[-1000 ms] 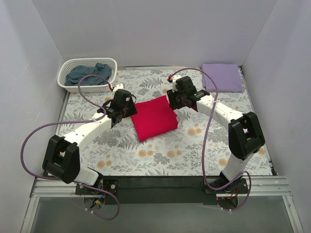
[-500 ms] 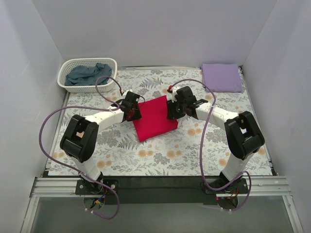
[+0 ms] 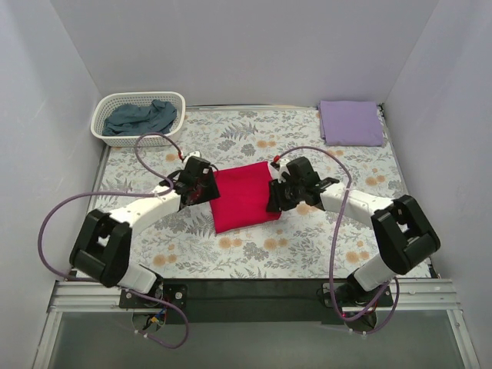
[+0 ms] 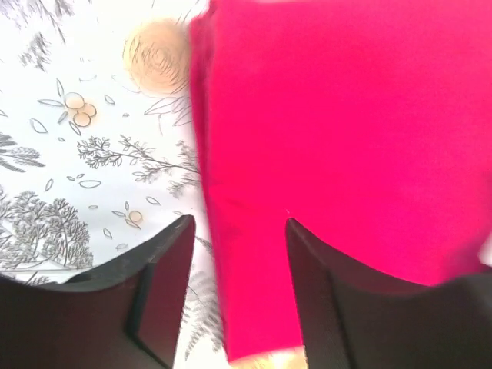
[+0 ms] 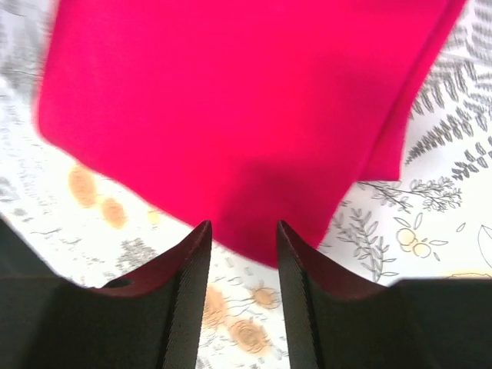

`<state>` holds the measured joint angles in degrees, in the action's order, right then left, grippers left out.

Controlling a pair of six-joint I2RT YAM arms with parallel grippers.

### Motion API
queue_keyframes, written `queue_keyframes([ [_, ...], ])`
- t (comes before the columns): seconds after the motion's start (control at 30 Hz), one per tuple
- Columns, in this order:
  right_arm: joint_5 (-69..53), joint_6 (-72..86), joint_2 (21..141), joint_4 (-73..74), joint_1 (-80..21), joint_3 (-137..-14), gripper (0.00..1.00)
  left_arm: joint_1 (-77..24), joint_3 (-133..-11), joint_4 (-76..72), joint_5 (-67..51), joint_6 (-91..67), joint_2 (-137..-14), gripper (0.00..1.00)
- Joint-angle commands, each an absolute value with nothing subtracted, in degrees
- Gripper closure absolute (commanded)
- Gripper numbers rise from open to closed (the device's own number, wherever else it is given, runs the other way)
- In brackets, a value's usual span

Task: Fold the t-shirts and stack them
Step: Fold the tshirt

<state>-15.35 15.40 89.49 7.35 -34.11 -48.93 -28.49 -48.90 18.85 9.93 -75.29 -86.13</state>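
The crimson red t-shirt [image 3: 242, 196] lies folded in a rough square at the middle of the table. My left gripper [image 3: 201, 187] is at its left edge, open, and in the left wrist view [image 4: 238, 254] the shirt's edge [image 4: 346, 138] lies between the fingers. My right gripper [image 3: 278, 196] is at the shirt's right edge, open, and in the right wrist view [image 5: 242, 246] the red cloth [image 5: 246, 108] reaches just to the fingertips. The lavender t-shirt [image 3: 351, 123] lies folded at the far right. The blue-grey t-shirt [image 3: 142, 117] lies crumpled in a basket.
A white mesh basket [image 3: 100, 123] stands at the far left corner. The floral table covering [image 3: 254, 246] spans the table. Grey walls close the left, right and far sides. Purple cables loop off both arms.
Both grippers have come in lower and nearer along the red shirt's sides. The shirt has shifted slightly toward the near edge and lies squarer.
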Motion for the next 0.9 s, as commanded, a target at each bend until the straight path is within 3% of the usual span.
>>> queue_keyframes([
  [0.0,-19.5,17.8,84.1,6.1,-33.8,-50.4,0.60,-29.0,-49.3,19.9,9.8,-74.6,-74.7,0.50],
  [0.07,-22.4,19.2,83.6,2.7,-33.7,-51.1,0.59,-29.4,-47.7,19.9,8.5,-75.9,-72.0,0.46],
  [0.27,-37.0,25.3,87.0,-12.7,-32.5,-48.5,0.58,-32.1,-37.7,12.8,-3.2,-83.9,-68.0,0.46],
  [0.5,-42.6,29.2,97.6,-28.7,-27.9,-40.8,0.58,-32.3,-31.8,6.3,-2.7,-89.5,-75.0,0.70],
  [0.63,-43.7,29.4,103.3,-33.7,-25.1,-36.9,0.58,-31.7,-30.5,7.0,-0.8,-91.7,-77.3,0.78],
  [0.87,-45.3,32.7,99.3,-35.4,-24.5,-29.4,0.59,-30.6,-29.0,12.2,-0.7,-90.6,-73.1,0.82],
])
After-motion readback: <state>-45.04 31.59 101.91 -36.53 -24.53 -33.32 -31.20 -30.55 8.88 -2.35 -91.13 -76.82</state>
